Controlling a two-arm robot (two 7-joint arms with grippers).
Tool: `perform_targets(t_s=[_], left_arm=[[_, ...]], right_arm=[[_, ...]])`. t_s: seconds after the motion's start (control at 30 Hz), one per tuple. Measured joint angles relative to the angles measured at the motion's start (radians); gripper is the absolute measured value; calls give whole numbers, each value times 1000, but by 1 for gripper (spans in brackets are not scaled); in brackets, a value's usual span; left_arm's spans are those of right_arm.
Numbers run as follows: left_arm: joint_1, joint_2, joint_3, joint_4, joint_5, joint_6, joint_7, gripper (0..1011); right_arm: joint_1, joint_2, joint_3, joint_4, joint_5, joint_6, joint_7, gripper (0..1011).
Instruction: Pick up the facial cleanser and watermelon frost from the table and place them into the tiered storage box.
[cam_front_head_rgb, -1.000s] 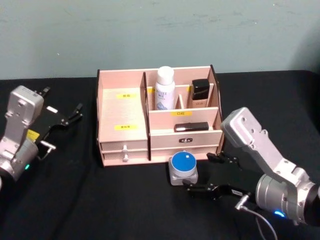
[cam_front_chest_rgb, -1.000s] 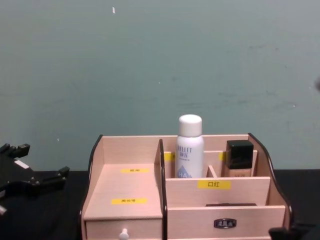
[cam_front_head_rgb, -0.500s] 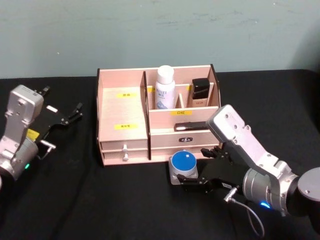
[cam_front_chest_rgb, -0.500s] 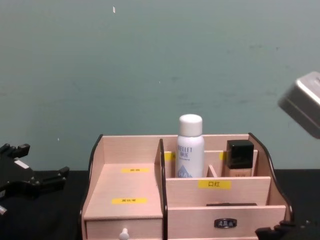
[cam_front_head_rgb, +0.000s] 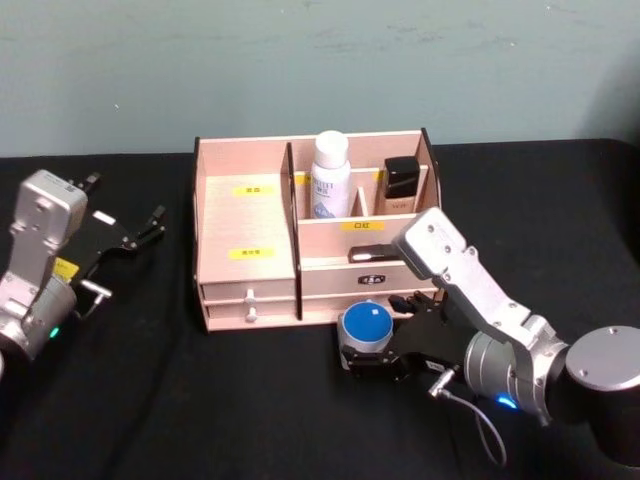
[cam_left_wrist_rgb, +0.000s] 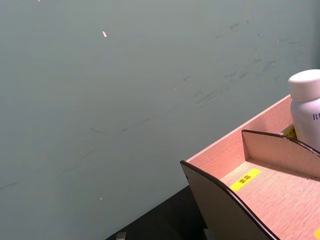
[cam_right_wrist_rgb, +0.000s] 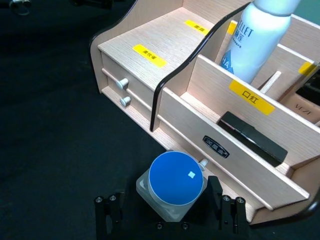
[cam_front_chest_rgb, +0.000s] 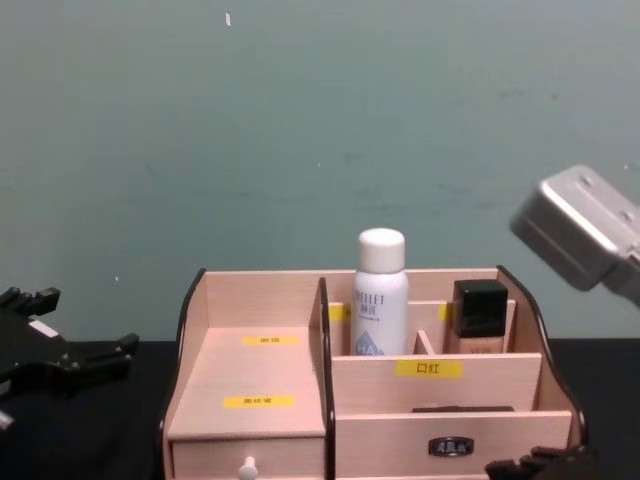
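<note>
Over the last second the right gripper (cam_right_wrist_rgb: 167, 212) has slid in from the open table at the robot's right toward the watermelon frost (cam_right_wrist_rgb: 170, 182), so that its two black fingers (cam_right_wrist_rgb: 107, 220), which earlier lay beside the pot, now stand one on each side of it; the left gripper (cam_front_head_rgb: 125, 200) has not shifted and hangs parked, prongs apart, over the black table (cam_front_head_rgb: 150, 400) left of the tiered storage box (cam_front_head_rgb: 245, 215). The watermelon frost, a small clear pot with a round blue lid, stands upright on the table just in front of the box's right-hand lower front, with the right gripper's fingers spread around it; one finger looks to be at its side wall and the other shows a narrow gap, so the grip is not closed. The facial cleanser (cam_front_head_rgb: 329, 177), a white bottle with blue print, stands upright in a rear compartment of the box. Counted: one storage box with two small drawers (cam_right_wrist_rgb: 122, 92) stacked at its left front, each with a pale knob; one white bottle; one blue-lidded pot; one dark-capped bottle (cam_front_head_rgb: 401, 184) in the rear right compartment; one flat black item (cam_front_head_rgb: 382, 254) lying in the middle tier; two grippers
</note>
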Motion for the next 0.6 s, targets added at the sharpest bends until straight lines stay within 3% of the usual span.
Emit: perform_targets(t_s=[0.6], left_arm=[[0, 0, 0, 0, 0, 0, 0, 1001]], right_arm=[[4, -32, 3, 25, -55, 2, 13, 1000]])
